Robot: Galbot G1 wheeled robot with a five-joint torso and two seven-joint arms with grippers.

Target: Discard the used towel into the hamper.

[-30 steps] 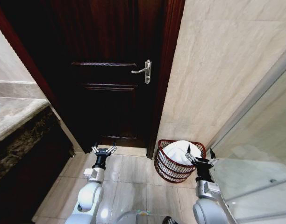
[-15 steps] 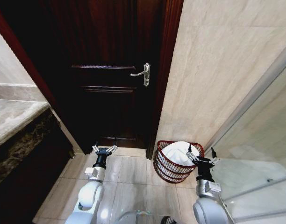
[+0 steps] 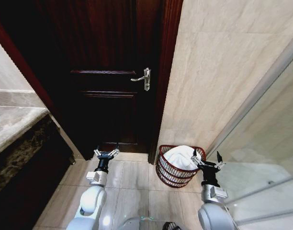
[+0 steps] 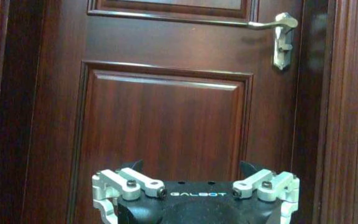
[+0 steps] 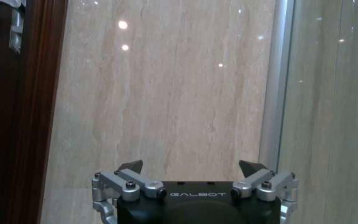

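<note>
White, soft cloth, the towel (image 3: 181,156), is seen in the head view heaped inside the hamper (image 3: 174,171), which stands on the tiled floor (image 3: 135,178) at the wall's foot, beside the door (image 3: 108,86). It is judged light and limp, best pinched at a raised fold. The right gripper (image 3: 206,160) hovers empty and spread by the hamper's rim; the left gripper (image 3: 106,153) is spread before the door.

In the left wrist view, "GALBOT" is read on the left gripper (image 4: 191,169).

The same word is read in the right wrist view.

Beside the glossy dark wood door (image 3: 108,91) with its polished metal handle (image 3: 144,79), the hamper (image 3: 171,173) shows thin reddish wire ribs holding soft white cloth, the towel (image 3: 181,156). Wall (image 3: 218,72) and floor (image 3: 137,184) are smooth, shiny tile.
</note>
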